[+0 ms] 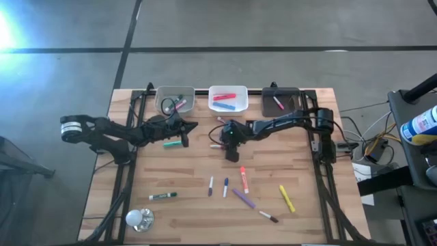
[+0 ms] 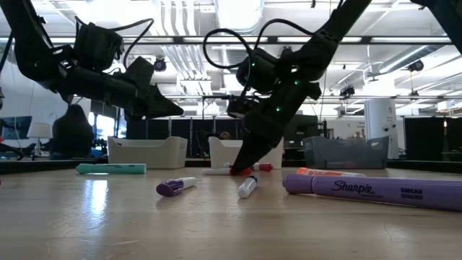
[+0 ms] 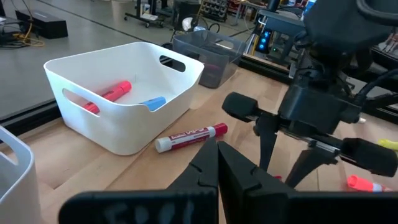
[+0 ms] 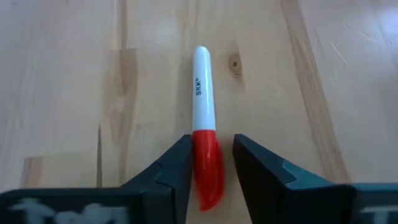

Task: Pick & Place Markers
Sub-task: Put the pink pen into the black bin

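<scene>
One red-capped marker point(image 4: 203, 124) straddled by right gripper point(image 4: 211, 163), fingers spread, for pickup at frame centre | left gripper point(image 3: 214, 165) pressed together; waiting upper left

The scene was brightly and evenly lit from overhead. In the high view a strong white glare burned out the floor point(image 1: 8, 31) at the upper left corner. The low view looked into bright ceiling lights point(image 2: 238, 11), leaving both arms as dark silhouettes, and the worktop point(image 2: 108, 217) carried soft sheen and reflections. The purple marker point(image 2: 372, 191) nearest that camera was slightly soft. Wrist-view foreground parts were blurred.
</scene>
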